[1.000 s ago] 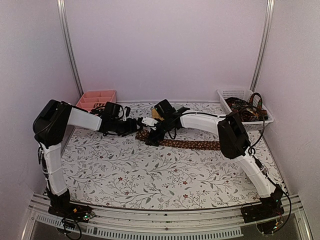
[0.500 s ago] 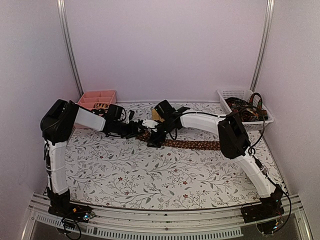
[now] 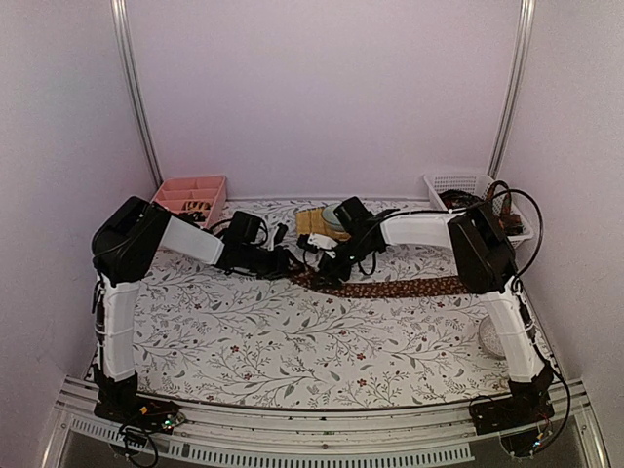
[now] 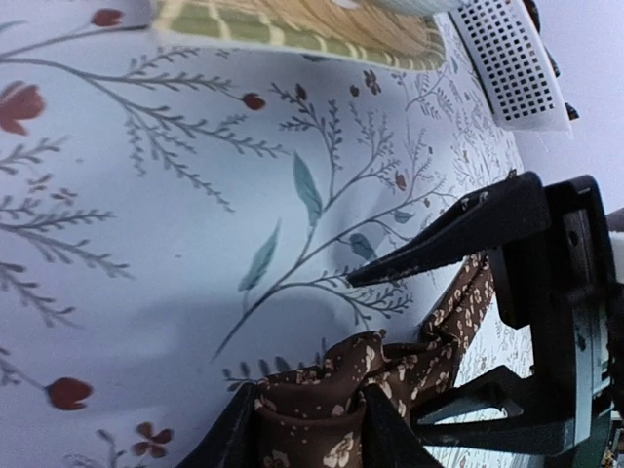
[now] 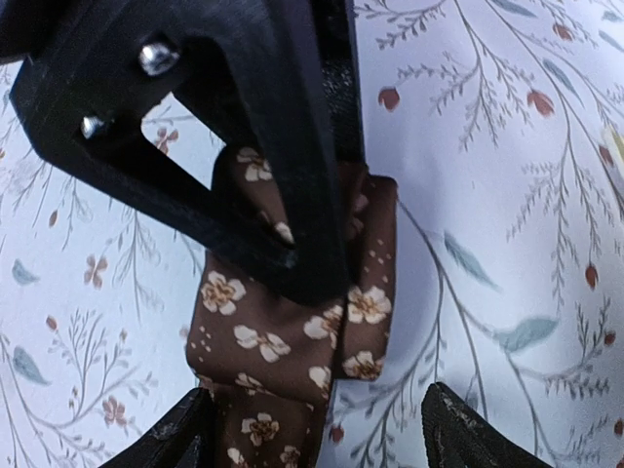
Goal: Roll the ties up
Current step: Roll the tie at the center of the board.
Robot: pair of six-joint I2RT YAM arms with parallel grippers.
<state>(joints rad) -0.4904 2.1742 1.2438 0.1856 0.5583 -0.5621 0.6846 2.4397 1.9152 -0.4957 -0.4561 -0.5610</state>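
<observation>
Nearest, a counter (image 3: 244, 341) printed with leafy sprigs carries one tie (image 3: 390, 289). It lies flat from the middle toward the right side, and its left end is bunched into a loose fold.

The left fingers (image 4: 232, 444) pinch that fold, pressing on it from both sides. The right fingers (image 5: 190, 434) stand spread and straddle the strip just beside the fold. Bare counter shows between one of them and the cloth, so they grip nothing.

The tie looks light, soft and limp. It will probably sag, twist or spring open if released, and its smooth weave may slip. The safest hold seems to be across the width of the folded end, with the other fingers close by to keep the flat strip straight.

The cloth is dark brown, scattered with small cream flowers and dots, and is narrow like a ribbon.

Farther back, a yellowish woven mat (image 3: 310, 222) lies just behind the fingers. At the far left sits a pink tray (image 3: 187, 191) with compartments. One holds something small and dark that is too small to identify. At the far right a white basket (image 3: 463, 185) holds a dark tangle, possibly more ties.
</observation>
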